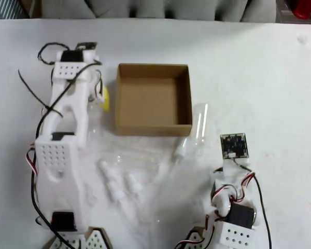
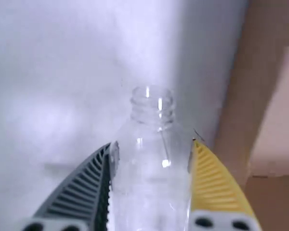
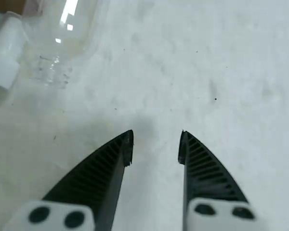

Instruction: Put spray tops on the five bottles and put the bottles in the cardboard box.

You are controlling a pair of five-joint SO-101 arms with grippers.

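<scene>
Ribbed grey and yellow fingers (image 2: 209, 178) of the left gripper (image 2: 152, 144) clamp a clear plastic bottle (image 2: 151, 108) with a bare threaded neck, just beside the brown cardboard box (image 2: 265, 86) wall. The right gripper (image 3: 155, 147) has black ribbed fingers (image 3: 106, 178) narrowly parted and empty over the matte white table (image 3: 221, 72). It is near a second bottle (image 3: 62, 38) lying flat and a white spray top (image 3: 5, 53).

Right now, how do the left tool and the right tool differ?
The left tool is shut on a clear bottle; the right tool is open over the table. The left tool has one grey and one yellow finger; the right tool's fingers are both black. Both have ribbed fingers.
</scene>
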